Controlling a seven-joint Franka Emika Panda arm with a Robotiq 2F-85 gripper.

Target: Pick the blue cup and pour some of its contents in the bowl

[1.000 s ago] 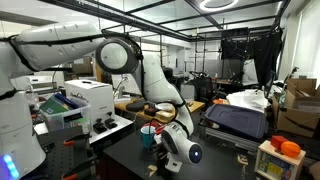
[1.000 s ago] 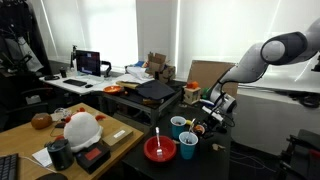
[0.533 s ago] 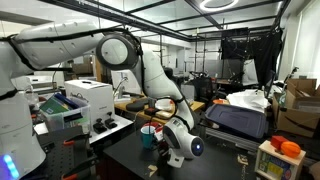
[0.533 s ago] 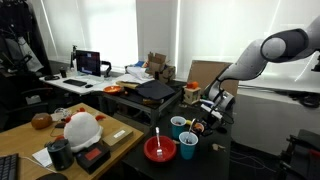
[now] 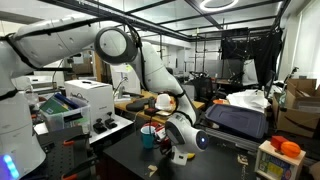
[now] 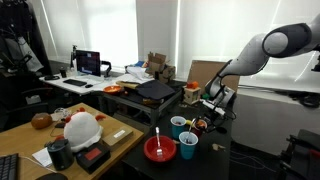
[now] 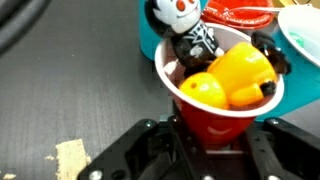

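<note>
Wrist view: blue cup (image 7: 150, 40), bowl (image 7: 240, 12) behind red cup (image 7: 212, 125).

In the wrist view, the red cup (image 7: 215, 122) has its base hidden between the blurred fingers of the gripper (image 7: 212, 140). Beyond the gripper, the blue cup (image 7: 148, 40) and the red bowl (image 7: 240, 12) are cut off by the top edge.

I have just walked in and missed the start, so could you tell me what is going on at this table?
The robot arm's gripper is closed around a red cup that holds yellow toy pieces, with a small skeleton figure at its rim. In an exterior view, the blue cup named in the task stands free beside the red bowl, and the gripper is not touching it. No pouring into the bowl is under way.
</note>
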